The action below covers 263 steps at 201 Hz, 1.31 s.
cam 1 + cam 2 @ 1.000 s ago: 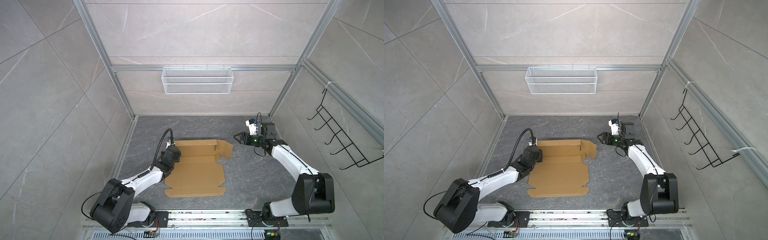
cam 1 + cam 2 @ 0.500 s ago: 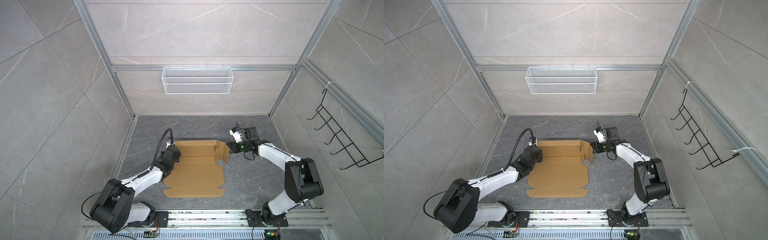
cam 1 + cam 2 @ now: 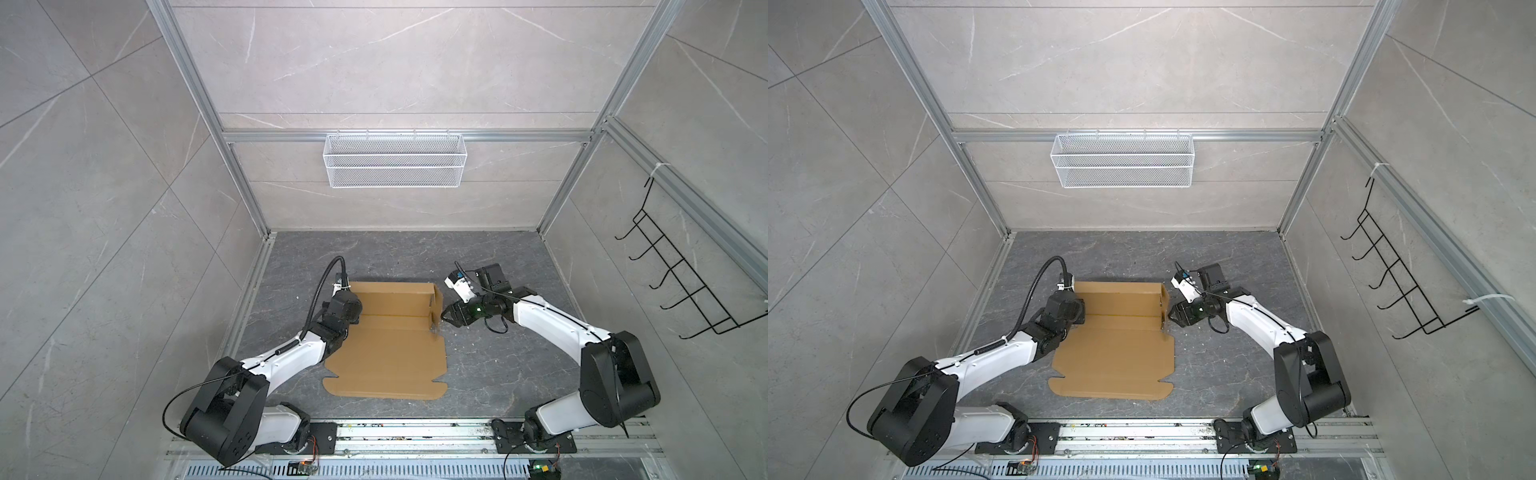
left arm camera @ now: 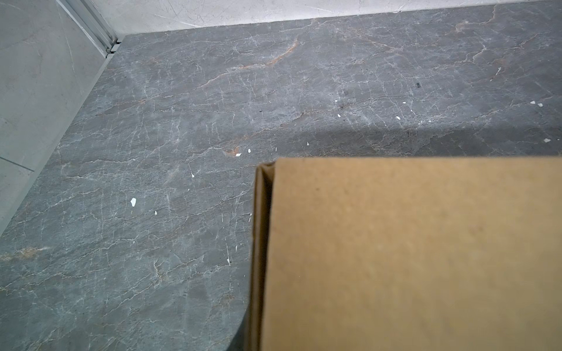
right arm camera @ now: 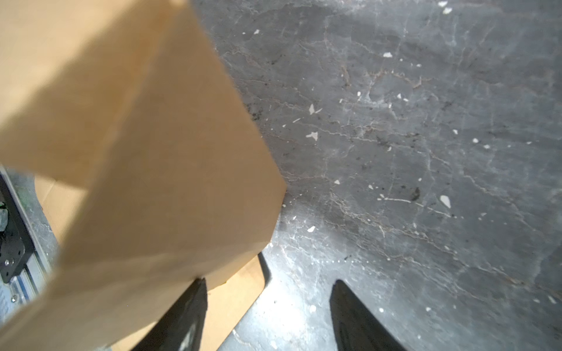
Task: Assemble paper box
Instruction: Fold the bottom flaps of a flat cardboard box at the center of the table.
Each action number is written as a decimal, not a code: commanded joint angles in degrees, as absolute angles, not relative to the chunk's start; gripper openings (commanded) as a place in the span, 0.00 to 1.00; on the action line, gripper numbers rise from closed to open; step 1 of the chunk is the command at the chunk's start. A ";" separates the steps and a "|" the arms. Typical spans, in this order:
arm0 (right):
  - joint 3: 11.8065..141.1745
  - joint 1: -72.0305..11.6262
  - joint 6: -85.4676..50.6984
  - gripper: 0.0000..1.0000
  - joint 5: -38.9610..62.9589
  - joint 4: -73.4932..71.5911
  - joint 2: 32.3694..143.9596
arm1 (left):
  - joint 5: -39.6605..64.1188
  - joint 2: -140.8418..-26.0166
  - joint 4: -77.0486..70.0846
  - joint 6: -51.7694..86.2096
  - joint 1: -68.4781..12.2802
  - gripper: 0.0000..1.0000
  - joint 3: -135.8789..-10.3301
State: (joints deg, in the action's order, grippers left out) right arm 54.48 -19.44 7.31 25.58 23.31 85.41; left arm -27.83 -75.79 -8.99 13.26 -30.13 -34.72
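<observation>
Centre of tabletop (image 3: 503,365), dark marbled: paper box (image 3: 386,357), brown corrugated, part-folded. Near panel is lying flat; far wall & rt side flap (image 3: 435,305) are standing up.
L gripper (image 3: 352,311) is sitting at box's left edge, claw pressed together, poss. nipping the left wall; fingers are hidden in every view.
R gripper (image 3: 445,322) is hovering just beside rt side flap, claw spread. In wrist view one finger (image 5: 182,316) is meeting flap's lower edge, the other is over bare tabletop.
Back wall: white wire mesh basket (image 3: 395,166) is hanging.
Rt wall: black hook rack (image 3: 681,286) is hanging.
</observation>
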 commanded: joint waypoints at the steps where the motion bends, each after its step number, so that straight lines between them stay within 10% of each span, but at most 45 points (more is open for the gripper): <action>1: 52.90 -20.97 6.84 0.67 24.54 22.01 83.50 | -27.89 -76.79 -8.13 11.42 -30.14 0.00 -36.54; 152: 48.89 -29.33 3.75 0.65 9.22 -8.91 91.66 | -25.49 -77.70 -6.68 10.81 -30.15 0.00 -38.42; 263: 52.02 -35.09 0.20 0.30 -15.49 -7.88 96.05 | -25.22 -77.36 -5.63 12.79 -30.15 0.00 -39.38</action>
